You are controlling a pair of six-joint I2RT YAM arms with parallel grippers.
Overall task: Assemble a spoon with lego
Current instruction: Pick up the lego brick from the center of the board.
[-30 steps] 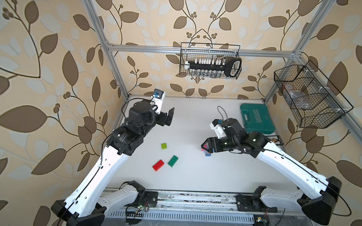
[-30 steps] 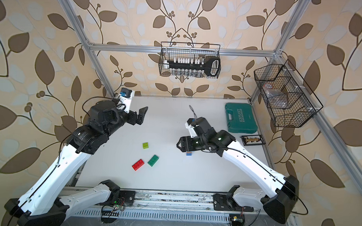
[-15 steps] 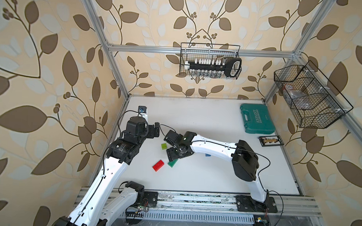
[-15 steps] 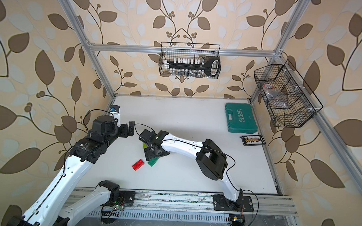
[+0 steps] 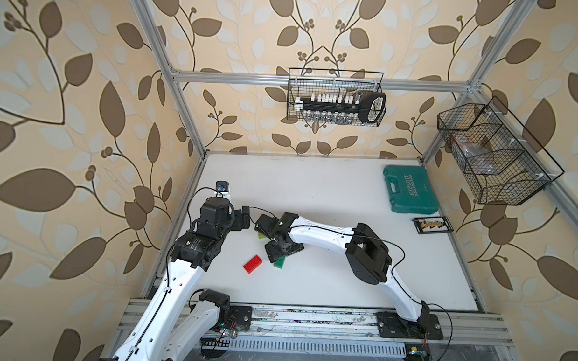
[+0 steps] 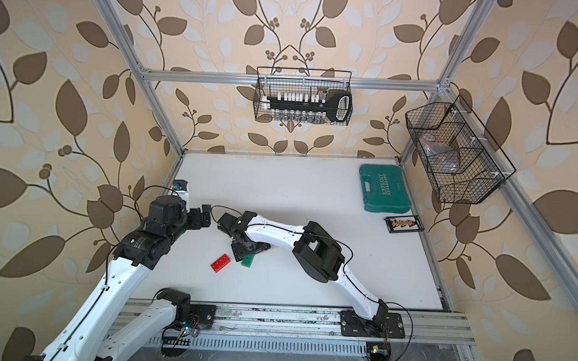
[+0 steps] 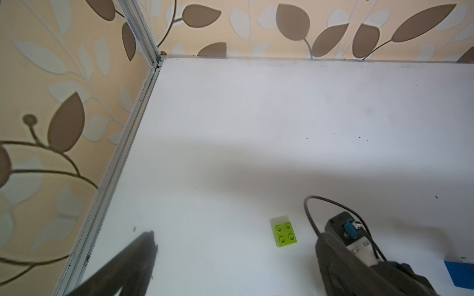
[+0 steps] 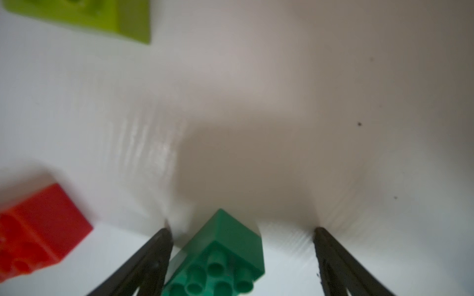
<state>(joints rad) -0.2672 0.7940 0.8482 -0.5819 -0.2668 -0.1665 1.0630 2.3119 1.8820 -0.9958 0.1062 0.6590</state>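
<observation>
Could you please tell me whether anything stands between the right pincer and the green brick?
Nothing visible does. The green brick already lies between the fingers of the open right pincer, nearer one finger. The red brick sits off to one side, apart.

Left tool (image 7: 234, 237) hangs spread wide; right tool (image 8: 242, 230) reaches low, jaws apart.

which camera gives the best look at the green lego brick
The right wrist view: the green brick fills the foreground, studs clear, inside the open right end effector. Both top views show only its end poking out from under that end effector. The left wrist view misses it.
</observation>
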